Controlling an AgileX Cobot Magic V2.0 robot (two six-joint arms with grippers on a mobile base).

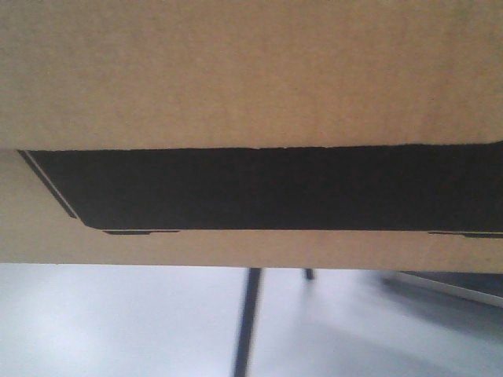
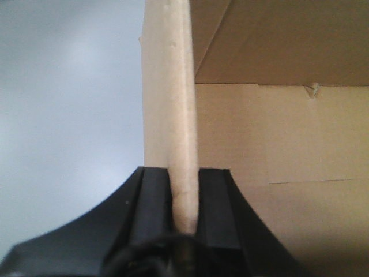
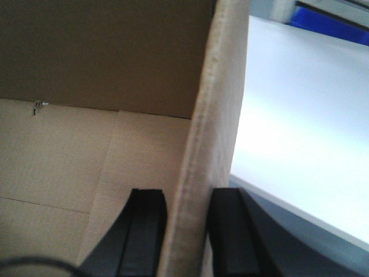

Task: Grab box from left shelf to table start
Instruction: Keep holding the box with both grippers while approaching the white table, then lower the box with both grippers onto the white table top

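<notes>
The box (image 1: 251,71), brown corrugated cardboard with a wide black panel (image 1: 267,188), fills the upper two thirds of the front view, close to the camera. In the left wrist view my left gripper (image 2: 184,173) is shut on the box's upright wall edge (image 2: 173,86), one black finger on each side. The box's open inside (image 2: 277,138) lies to the right of it. My right gripper (image 3: 187,196) is likewise shut on the opposite wall edge (image 3: 216,98), with the box's inside (image 3: 86,144) to its left. The white table (image 3: 300,127) lies just outside that wall.
Below the box in the front view, two thin dark slanted legs (image 1: 247,322) stand over a pale grey floor (image 1: 94,322). A blue bin of the shelf (image 3: 331,26) shows at the top right of the right wrist view, beyond the table.
</notes>
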